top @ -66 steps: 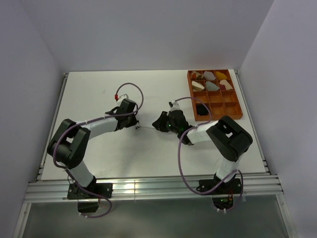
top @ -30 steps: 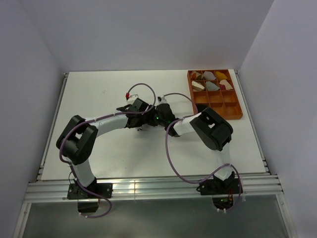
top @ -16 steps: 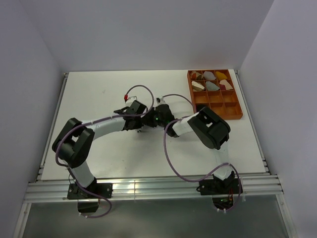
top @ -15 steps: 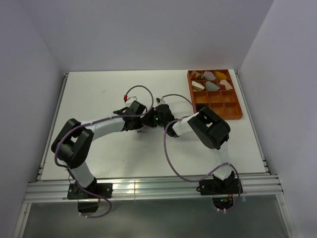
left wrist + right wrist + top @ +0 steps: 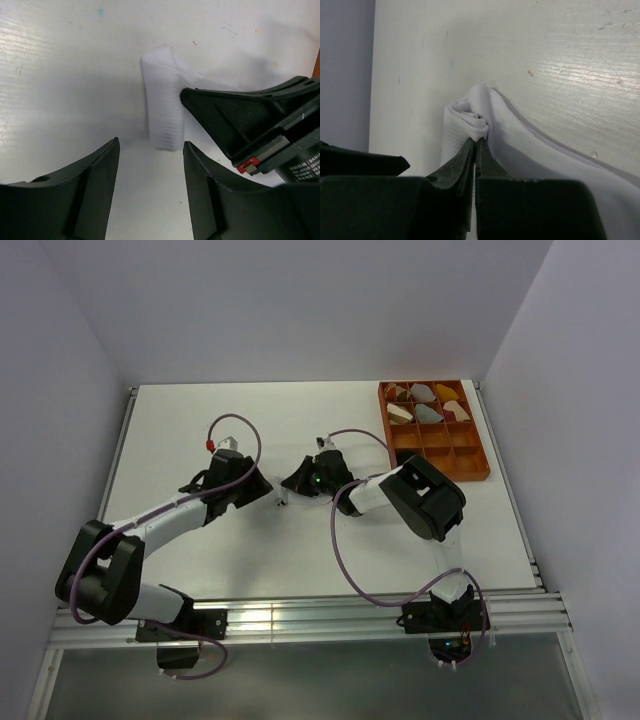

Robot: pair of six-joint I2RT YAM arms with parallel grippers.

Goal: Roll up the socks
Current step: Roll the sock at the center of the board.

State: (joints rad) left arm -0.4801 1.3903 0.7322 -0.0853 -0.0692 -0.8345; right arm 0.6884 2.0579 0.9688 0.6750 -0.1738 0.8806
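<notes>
**White sock pinched near the middle of the desk**

My two arms reach in from the near edge of the desk and meet around its middle. My left hand is part open and has hold of nothing. Its two fingers sit to either side of the near end of the white sock, and as far as I can see they do not touch it.

The sock is bunched into a ribbed fold that stands up from the desk. My right hand comes in from the right-hand side. Its fingers are pressed together on the top edge of that fold, with a little fabric caught between the tips. The rest of the sock lies flat and runs back under that hand.

In the far right corner stands an orange tray split into compartments. Rolled bundles in tan, grey, yellow and brown fill its two far rows. My right elbow covers the tray's near left corner.
</notes>
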